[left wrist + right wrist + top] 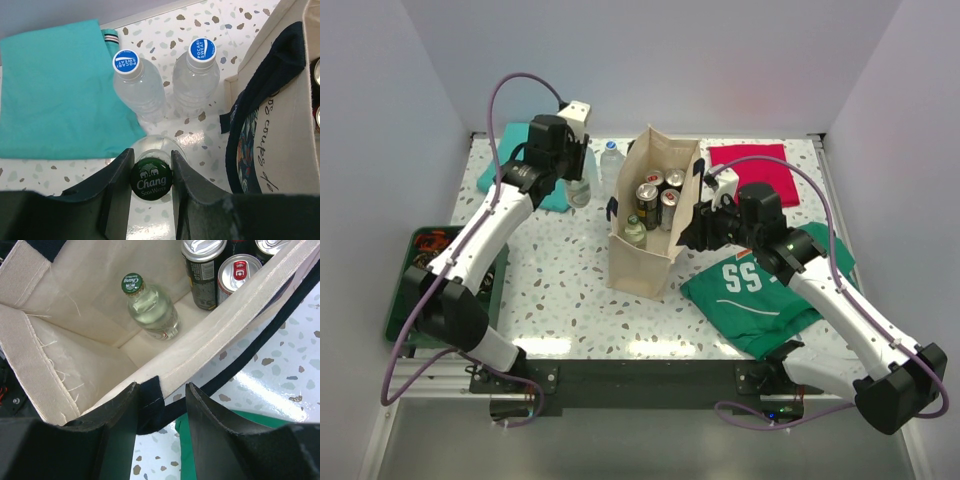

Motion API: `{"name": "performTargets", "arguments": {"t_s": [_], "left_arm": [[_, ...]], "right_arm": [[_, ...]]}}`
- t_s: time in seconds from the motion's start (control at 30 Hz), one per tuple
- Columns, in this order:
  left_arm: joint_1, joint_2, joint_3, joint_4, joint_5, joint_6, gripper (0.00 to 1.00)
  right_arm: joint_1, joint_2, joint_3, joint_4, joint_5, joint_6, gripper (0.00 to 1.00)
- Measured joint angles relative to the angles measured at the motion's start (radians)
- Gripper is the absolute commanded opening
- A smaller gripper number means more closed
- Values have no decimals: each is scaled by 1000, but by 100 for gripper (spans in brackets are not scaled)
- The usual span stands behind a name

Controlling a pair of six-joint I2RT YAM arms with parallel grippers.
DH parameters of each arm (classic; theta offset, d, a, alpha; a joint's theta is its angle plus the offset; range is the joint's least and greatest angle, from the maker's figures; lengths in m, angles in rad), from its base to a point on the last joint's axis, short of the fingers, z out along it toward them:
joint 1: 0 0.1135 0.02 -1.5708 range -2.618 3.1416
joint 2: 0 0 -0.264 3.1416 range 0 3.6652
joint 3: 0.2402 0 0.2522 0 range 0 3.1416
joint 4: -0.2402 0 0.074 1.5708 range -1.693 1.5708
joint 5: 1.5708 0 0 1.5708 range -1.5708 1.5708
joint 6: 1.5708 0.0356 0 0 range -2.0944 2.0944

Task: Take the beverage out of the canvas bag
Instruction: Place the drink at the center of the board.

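The canvas bag [645,262] stands upright mid-table, its navy strap [240,150] hanging on the left side. Inside it are several cans [202,270] and a green-capped Chang bottle [150,310]. Outside the bag, to its left, my left gripper [151,165] is shut on the cap of another Chang soda-water beverage [151,181], a clear bottle upright over the table. My right gripper [161,405] is at the bag's right rim [225,325]. It is open, with the navy strap end [150,400] against its left finger.
Two Pocari Sweat bottles [137,85] [197,75] stand just beyond the held bottle, beside a teal cloth [55,90]. A red cloth [750,170] lies at the back right and a green jersey [760,295] at the front right. A green bin [415,290] sits off the left edge.
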Motion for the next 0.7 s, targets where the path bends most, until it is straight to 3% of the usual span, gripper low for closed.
{"name": "performTargets", "arguments": {"t_s": [0.27,0.7], "left_arm": [[10,19,-84,122,33,-27,0],[29,172,-106,239,37,-33,0]], "right_arm": [[0,0,0,0,0,0,47],[0,0,0,0,-1,4,52]]}}
